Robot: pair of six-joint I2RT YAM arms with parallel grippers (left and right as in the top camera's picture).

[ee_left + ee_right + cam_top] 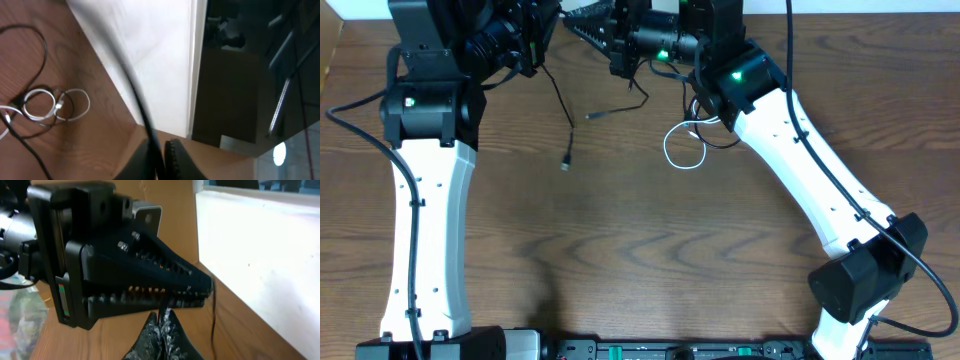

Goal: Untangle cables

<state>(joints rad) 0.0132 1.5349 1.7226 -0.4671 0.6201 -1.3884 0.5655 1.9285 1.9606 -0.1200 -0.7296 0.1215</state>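
Currently my left gripper point(160, 145) and right gripper point(161, 325) sit close together beyond the white cable loop point(684, 148), raised off the table point(640, 250); each looks pinched shut on one thin black cable point(560, 105); its free length hangs far-to-near, left of the loop, on my left gripper's side.

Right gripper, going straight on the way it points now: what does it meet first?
The left gripper. In the right wrist view it sits directly ahead of the right gripper, a thin black cable running between them. The gap looks small, but depth is unclear.
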